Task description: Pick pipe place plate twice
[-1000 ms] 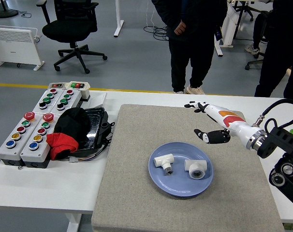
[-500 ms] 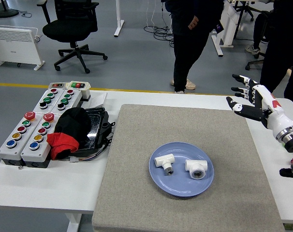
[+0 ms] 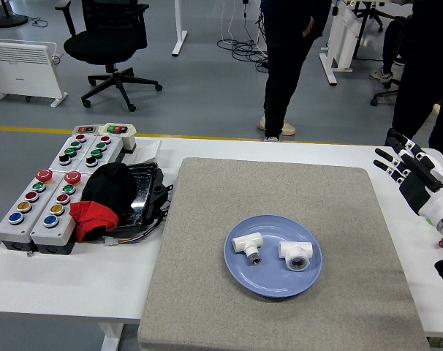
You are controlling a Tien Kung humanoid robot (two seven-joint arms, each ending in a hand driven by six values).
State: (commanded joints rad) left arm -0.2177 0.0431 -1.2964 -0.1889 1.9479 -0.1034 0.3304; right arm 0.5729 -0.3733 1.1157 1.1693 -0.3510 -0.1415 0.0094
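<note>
Pipe tees (image 3: pixel 247 246) and (image 3: pixel 295 255) are both lying on the blue plate (image 3: pixel 273 284); seemingly nothing remains, right hand (image 3: pixel 410 170) hovering empty, fingers spread, right of it.

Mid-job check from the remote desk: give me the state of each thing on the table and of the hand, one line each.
Left pipe fitting: lying on the plate, untouched.
Right pipe fitting: lying on the plate, apart from the other.
Blue plate: flat on the grey mat, holding both fittings.
Right hand: fingers spread, empty, at the table's right edge, off the mat.
Button boxes: sitting at the table's left, untouched.
Left hand: not in view.
</note>
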